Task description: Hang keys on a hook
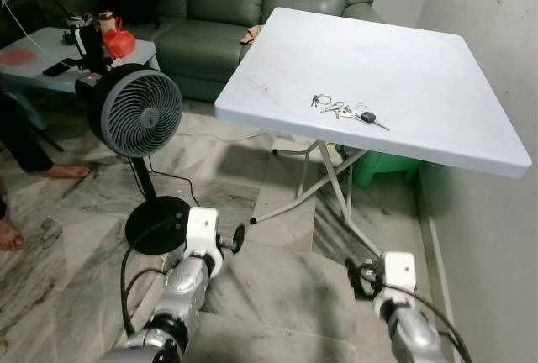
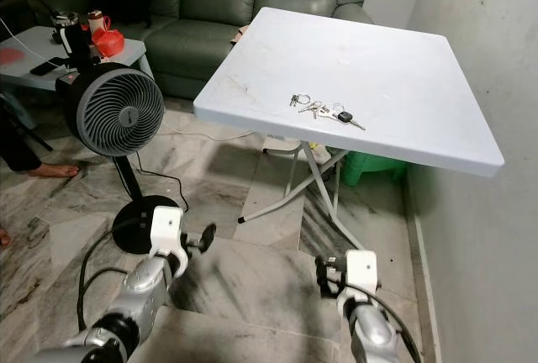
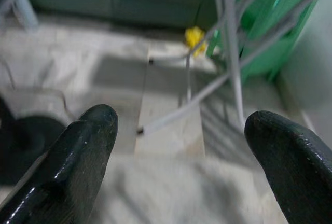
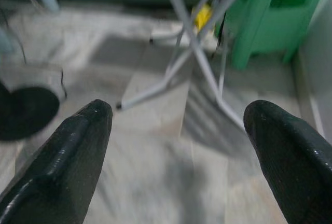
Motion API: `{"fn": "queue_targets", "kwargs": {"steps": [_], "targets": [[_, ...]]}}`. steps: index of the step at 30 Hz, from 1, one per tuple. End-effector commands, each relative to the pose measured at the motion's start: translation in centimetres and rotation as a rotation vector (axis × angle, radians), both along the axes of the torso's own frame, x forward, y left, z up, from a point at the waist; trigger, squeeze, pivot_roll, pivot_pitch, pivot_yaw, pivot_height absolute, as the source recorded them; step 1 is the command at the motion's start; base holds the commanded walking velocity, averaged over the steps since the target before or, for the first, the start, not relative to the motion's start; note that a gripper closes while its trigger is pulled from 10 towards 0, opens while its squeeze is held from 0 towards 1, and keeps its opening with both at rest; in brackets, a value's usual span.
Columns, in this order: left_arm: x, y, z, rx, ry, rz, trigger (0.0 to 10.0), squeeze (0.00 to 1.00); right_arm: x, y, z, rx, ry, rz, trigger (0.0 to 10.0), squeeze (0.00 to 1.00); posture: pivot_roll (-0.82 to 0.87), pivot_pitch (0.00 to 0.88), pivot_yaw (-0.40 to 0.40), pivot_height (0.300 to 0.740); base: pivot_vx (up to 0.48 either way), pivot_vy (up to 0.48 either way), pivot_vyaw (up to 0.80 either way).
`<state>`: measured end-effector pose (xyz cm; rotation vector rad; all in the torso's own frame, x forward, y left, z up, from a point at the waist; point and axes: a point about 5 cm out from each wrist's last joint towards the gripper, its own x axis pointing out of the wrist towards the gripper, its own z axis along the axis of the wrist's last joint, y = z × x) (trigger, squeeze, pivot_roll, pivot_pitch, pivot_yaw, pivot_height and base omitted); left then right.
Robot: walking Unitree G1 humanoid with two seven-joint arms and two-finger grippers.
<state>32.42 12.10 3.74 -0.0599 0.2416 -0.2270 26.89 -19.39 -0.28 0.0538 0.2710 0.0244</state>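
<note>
A bunch of silver keys (image 1: 338, 111) with a black-headed key (image 1: 367, 117) lies near the front edge of a white folding table (image 1: 395, 52). Both arms hang low over the marble floor, in front of the table and well below its top. My left gripper (image 3: 179, 146) is open, its two black fingers spread wide with nothing between them; from the head it shows at lower left (image 1: 238, 235). My right gripper (image 4: 179, 141) is open too and holds nothing; it hangs at lower right (image 1: 360, 277). Both wrist views look along the floor at the table's crossed legs (image 4: 194, 53).
A black standing fan (image 1: 139, 111) with a round base (image 1: 155, 223) and a cord is on my left. A green sofa (image 1: 252, 2) is behind, next to a low table (image 1: 34, 65) with several items. A green stool (image 1: 382, 165) sits under the table. A person's bare feet (image 1: 63, 171) are far left. A wall (image 1: 504, 86) is on the right.
</note>
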Motion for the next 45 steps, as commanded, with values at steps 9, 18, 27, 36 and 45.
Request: {"fn": "queue_targets", "kwargs": {"steps": [9, 18, 27, 36, 45], "targets": [[2.5, 0.8, 4.7, -0.064, -0.214, -0.033, 10.0, 0.00, 2.1, -0.3, 5.3, -0.017, -0.297, -0.008, 10.0, 0.00, 0.00, 0.043, -0.012, 0.740, 0.000, 0.000, 0.00], [1.1, 1.4, 6.0, -0.066, -0.337, -0.045, 10.0, 0.00, -0.1, 1.2, 7.9, -0.040, -0.430, 0.054, 10.0, 0.00, -0.02, 0.054, 0.001, 0.740, 0.000, 0.000, 0.00], [-0.2, 1.7, 7.0, -0.102, -0.349, -0.094, 10.0, 0.00, -1.7, 2.0, 8.6, -0.065, -0.434, 0.096, 10.0, 1.00, -0.02, 0.070, 0.000, 0.740, 0.000, 0.000, 0.00], [0.0, 1.6, 7.9, -0.104, -0.319, -0.092, 10.0, 0.00, -1.5, 1.2, 10.5, -0.053, -0.439, 0.065, 10.0, 0.00, -0.01, 0.070, 0.001, 0.740, 0.000, 0.000, 0.00], [0.1, 1.3, 7.9, -0.067, -0.301, -0.118, 10.0, 0.00, -1.3, 1.4, 10.8, -0.050, -0.428, 0.064, 10.0, 0.00, -0.01, 0.066, -0.001, 0.740, 0.000, 0.000, 0.00]]}}
